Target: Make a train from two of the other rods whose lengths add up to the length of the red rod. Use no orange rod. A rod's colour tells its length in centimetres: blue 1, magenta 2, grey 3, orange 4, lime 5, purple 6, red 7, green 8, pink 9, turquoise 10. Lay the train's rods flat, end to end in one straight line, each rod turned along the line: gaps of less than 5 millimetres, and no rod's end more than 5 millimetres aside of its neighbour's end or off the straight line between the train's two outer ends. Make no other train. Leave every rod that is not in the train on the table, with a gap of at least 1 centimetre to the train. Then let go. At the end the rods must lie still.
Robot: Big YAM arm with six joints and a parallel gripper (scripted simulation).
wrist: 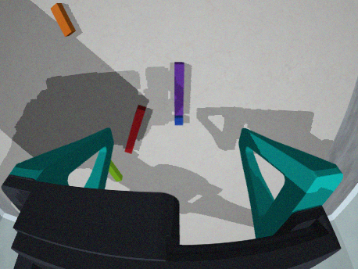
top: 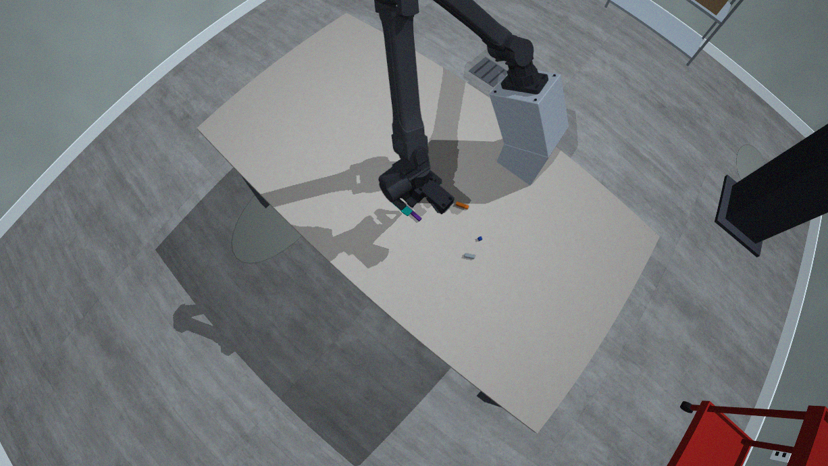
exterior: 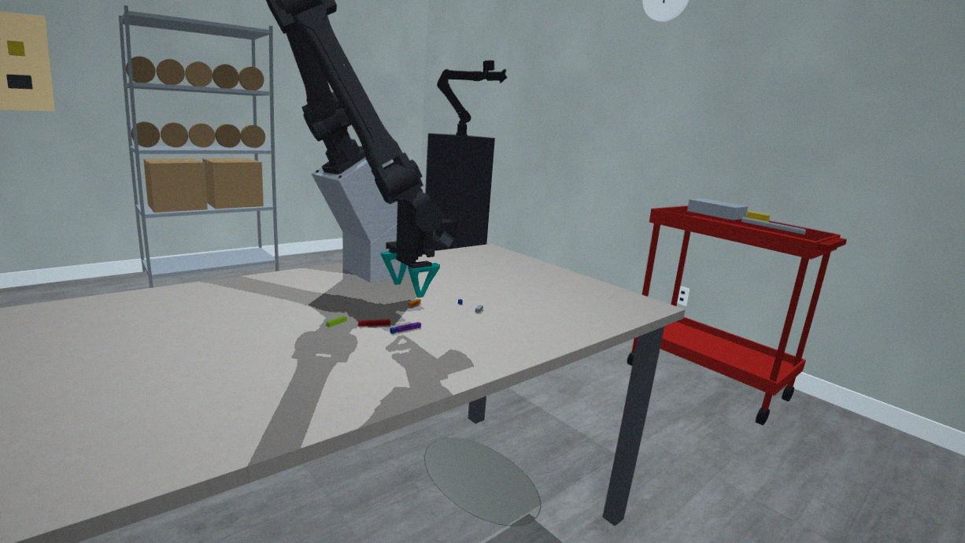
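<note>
The claw (wrist: 177, 163) hangs wide open and empty above the counter (wrist: 270, 34); the purple rod (wrist: 179, 87) lies ahead of it, pointing straight away, a blue rod (wrist: 179, 120) touching its near end (train apparently complete)

In the top view the arm's wrist covers the red and lime rods entirely and the inner end of the purple rod (top: 415, 215). In the wrist view the lime rod (wrist: 115, 171) shows only as a short stub behind the left teal finger (wrist: 78, 160). The arm's upper links are cut off by the top edge of the exterior view.
</note>
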